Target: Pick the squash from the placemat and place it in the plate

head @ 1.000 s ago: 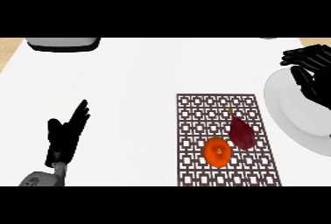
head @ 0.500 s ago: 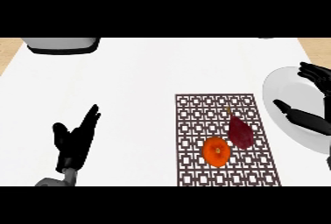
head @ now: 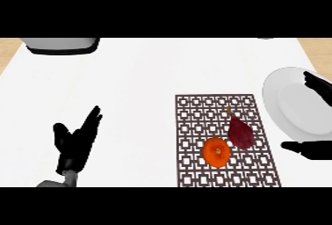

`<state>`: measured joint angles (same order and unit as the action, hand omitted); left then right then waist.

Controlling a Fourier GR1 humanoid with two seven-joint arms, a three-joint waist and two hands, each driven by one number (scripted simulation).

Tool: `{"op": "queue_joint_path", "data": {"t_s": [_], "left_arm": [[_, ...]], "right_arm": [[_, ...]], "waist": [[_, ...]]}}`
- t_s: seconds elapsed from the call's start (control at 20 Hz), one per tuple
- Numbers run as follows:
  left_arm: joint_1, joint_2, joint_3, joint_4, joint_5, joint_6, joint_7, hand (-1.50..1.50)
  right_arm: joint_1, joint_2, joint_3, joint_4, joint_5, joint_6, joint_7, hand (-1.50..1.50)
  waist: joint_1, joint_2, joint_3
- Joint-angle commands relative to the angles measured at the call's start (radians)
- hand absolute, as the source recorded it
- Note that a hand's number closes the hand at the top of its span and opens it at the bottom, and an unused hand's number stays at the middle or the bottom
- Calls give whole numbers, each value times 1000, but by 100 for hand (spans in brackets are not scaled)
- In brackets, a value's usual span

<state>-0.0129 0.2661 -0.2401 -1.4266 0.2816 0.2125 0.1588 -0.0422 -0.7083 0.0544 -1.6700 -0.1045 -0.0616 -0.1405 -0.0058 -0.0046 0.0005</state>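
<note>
Squash (head: 241,132) was untouched on the placemat (head: 194,132); right hand (head: 310,150) had dropped from the plate (head: 285,110) toward it, fingers spread open.

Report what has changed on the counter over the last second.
The right hand moved from the plate's top edge down toward its lower edge, beside the placemat, holding nothing. The left hand shifted slightly. Squash and orange fruit stayed put.

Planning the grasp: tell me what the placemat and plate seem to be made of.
Placemat: looks like a thin, stiff dark brown lattice, perhaps woven or cut vinyl, since the white counter shows through its openings. Plate: plain, smooth white, probably ceramic, though plastic is possible.
</note>
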Motion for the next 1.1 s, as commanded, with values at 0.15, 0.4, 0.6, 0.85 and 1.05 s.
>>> {"op": "queue_joint_path", "data": {"t_s": [0.15,0.4,0.6,0.85,1.05], "left_arm": [[19,-6,13,35,6,-26,-12,0],[24,27,33,-38,21,-46,65,0],[22,-25,9,-16,-12,-41,42,0],[42,-58,21,4,-26,-47,-7,0],[39,-23,43,-42,-31,-68,57,0]], "right_arm": [[-8,-148,103,-185,105,123,287,-150],[-19,-122,194,-322,204,139,509,-150],[-65,8,315,-336,346,120,633,-150],[-139,139,409,-271,494,141,734,-150],[-53,144,402,-236,488,195,666,-150]], "waist": [[5,3,-3],[8,2,-2],[10,3,-1],[13,5,-1],[10,4,0]]}}
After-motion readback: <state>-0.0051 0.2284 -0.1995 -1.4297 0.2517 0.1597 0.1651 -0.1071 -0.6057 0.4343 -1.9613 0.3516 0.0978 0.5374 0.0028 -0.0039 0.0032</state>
